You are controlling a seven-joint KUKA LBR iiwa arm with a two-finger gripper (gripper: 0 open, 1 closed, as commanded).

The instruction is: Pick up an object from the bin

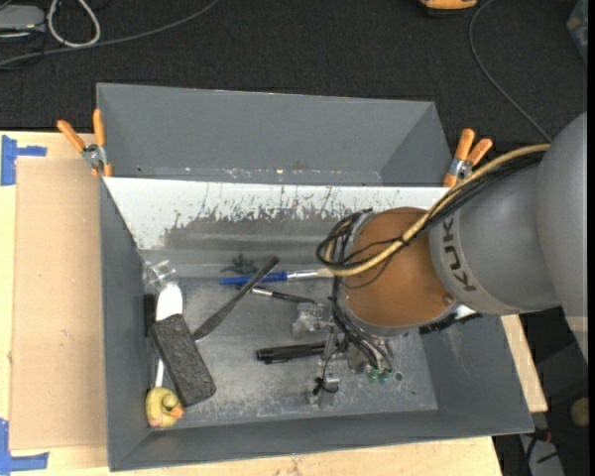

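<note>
- Hanging low over the right-middle floor of the bin [278, 434], my pincer [324, 383] points down at the grey metal. How wide it stands, and whether it has anything in it, I cannot tell (my own orange wrist cover [392, 276] looms over it).
- Nearest thing: a black marker [290, 351], lying flat with its right end just beside the pincer. I judge it the likeliest pick.
- Small green bits [382, 373] lie on the floor on the other side of the tip.
- Further left: a blue pen [263, 281] and a dark bent strip [233, 303], close together toward the back wall.
- Farthest, along the left wall: a dark grey block [183, 360], a white piece [169, 300] beyond it and a yellow toy [164, 406] in the near-left corner.
- To do this step well, I judge:
  - centre across the marker's barrel, not along it;
  - go right down to the floor;
  - close squarely so it cannot roll out;
  - lift straight, clear of the pen.
</note>
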